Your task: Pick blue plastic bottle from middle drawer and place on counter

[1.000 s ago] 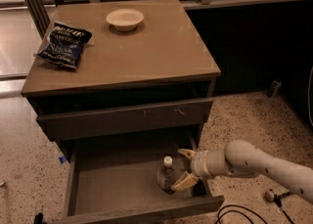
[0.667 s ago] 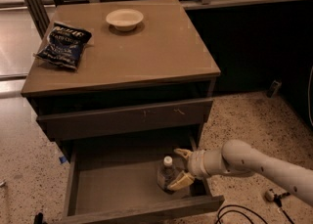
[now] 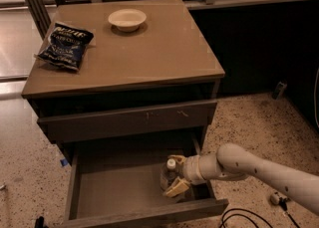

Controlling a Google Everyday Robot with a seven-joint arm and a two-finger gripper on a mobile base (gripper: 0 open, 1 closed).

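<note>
I'm holding the gripper (image 3: 174,174) inside the open drawer (image 3: 112,194), its fingers (image 3: 176,188) spread apart on either side of the upright bottle (image 3: 167,176), near the right front corner.

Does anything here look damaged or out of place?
Only small things: the upper drawer front has pale scratch marks, right of centre. The tool is down in the open middle drawer at the blue plastic bottle. Nothing looks spilled.

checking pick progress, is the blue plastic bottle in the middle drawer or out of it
In. The blue plastic bottle stands upright inside the open middle drawer, cap up, the claw beside it.
</note>
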